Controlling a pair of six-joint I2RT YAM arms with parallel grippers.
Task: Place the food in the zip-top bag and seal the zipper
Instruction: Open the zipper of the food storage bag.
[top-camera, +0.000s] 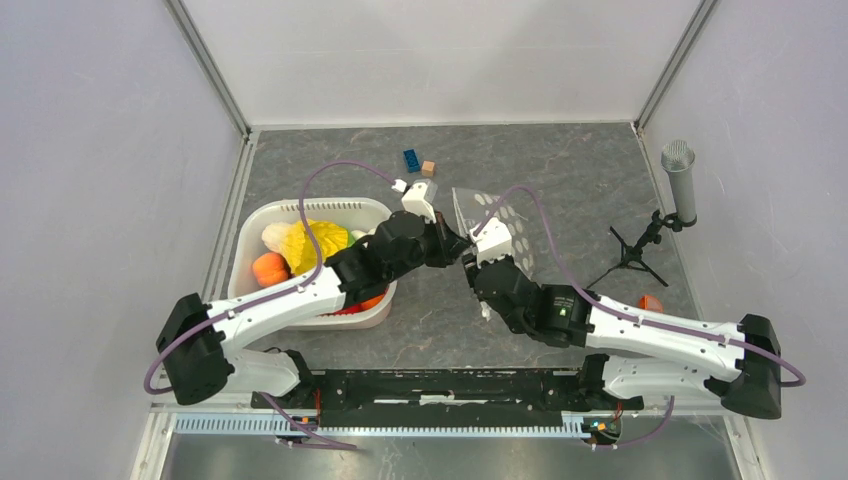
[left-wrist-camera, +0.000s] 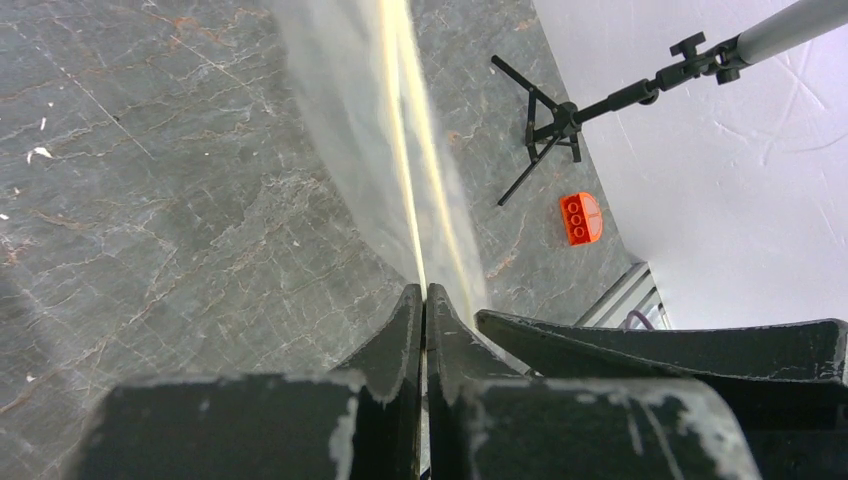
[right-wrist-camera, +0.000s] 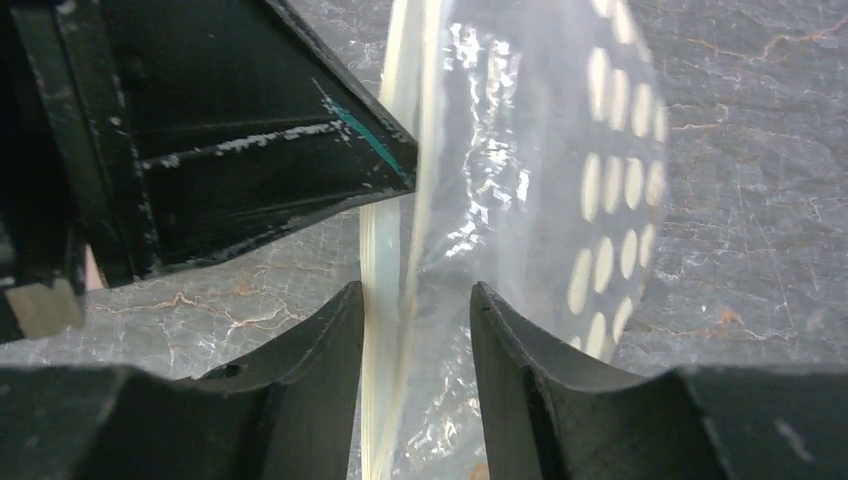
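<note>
- Grey marbled bench (top-camera: 560, 170) between white walls; the zip-top bag (top-camera: 505, 215) stands on edge near the middle.
- Left hand (left-wrist-camera: 423, 300) is pinched tight on the zipper (left-wrist-camera: 400, 150).
- Right hand (right-wrist-camera: 415, 300) is half open, with a finger on each side of the bag edge, gripping nothing.
- Food (top-camera: 300, 243) lies in the white basket (top-camera: 300, 206). The step is probably opening the mouth, and next this hand should take one lip only.

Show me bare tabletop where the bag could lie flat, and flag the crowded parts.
Free: the back strip between the wooden cube and the microphone stand; the near patch between the basket and the right arm. Crowded: the centre, where the left gripper and right gripper meet at the zip-top bag.
</note>
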